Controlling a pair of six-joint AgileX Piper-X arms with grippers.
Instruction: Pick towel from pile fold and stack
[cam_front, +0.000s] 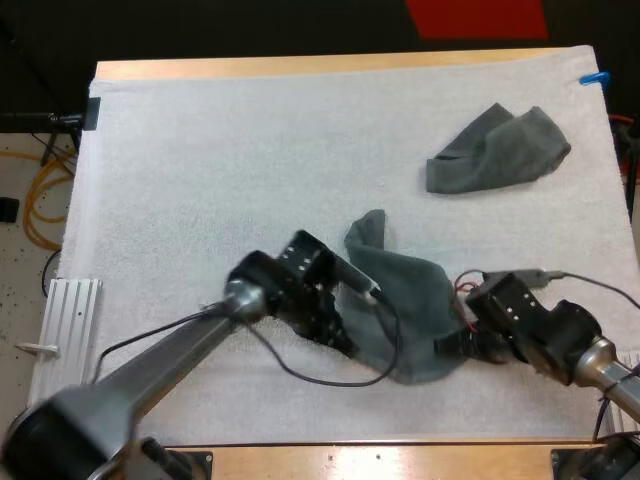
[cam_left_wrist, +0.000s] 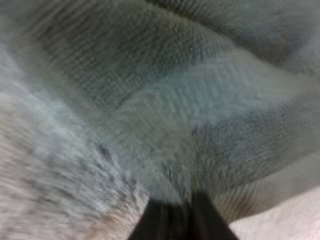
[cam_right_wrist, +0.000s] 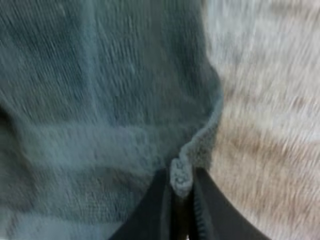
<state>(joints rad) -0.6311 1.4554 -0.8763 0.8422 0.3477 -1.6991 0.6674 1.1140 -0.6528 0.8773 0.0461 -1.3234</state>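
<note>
High view: my left gripper (cam_front: 340, 335) and right gripper (cam_front: 458, 345) each pinch an edge of the towel (cam_front: 405, 300) on the near mat (cam_front: 200, 180), likely to spread it for folding; crumpled towel (cam_front: 497, 152) lies far right.

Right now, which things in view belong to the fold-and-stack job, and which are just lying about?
Job in hand:
held towel, gripped by left pincer and right pincer
crumpled towel, far right of the mat, untouched

Lying about:
white mat
pale ribbed rail off the table's left edge
</note>
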